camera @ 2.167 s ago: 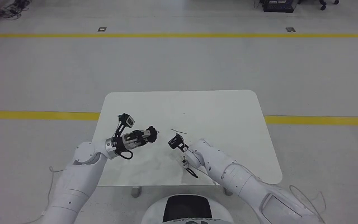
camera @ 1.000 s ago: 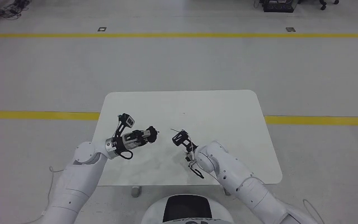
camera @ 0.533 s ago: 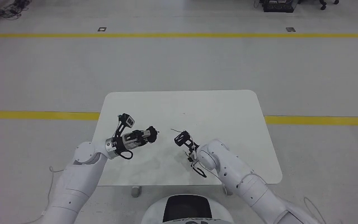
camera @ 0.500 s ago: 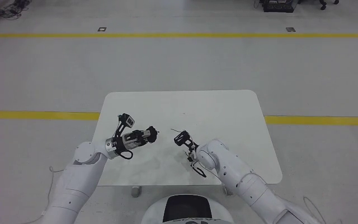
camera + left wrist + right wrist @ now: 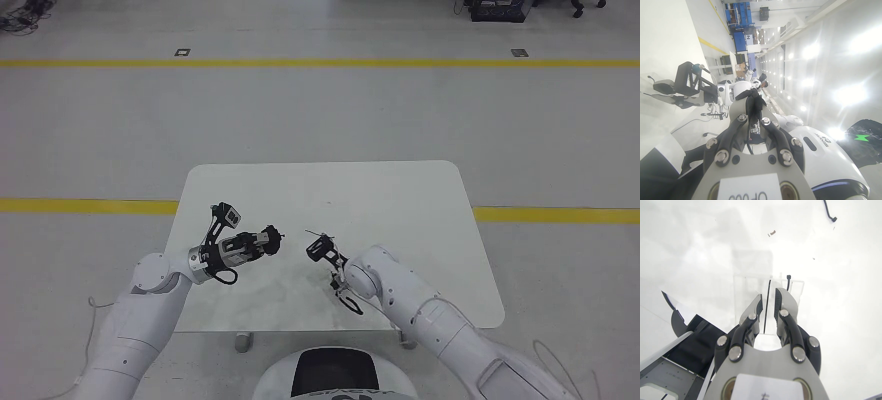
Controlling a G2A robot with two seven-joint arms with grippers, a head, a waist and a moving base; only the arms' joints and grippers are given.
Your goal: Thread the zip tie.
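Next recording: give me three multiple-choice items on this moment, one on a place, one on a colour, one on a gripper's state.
1. The straight zip tie seen from the right wrist lies: A) in the gap between the right gripper fingers; B) outside both fingers; C) wrapped round one finger.
2. The table is: A) black; B) white; C) yellow.
3. The right gripper is: A) shut on nothing; B) shut on the zip tie; C) open.
Answers: 1 A, the strip runs up the gap. 2 B, its top is plain white. 3 C, both pads stand clear of the strip.
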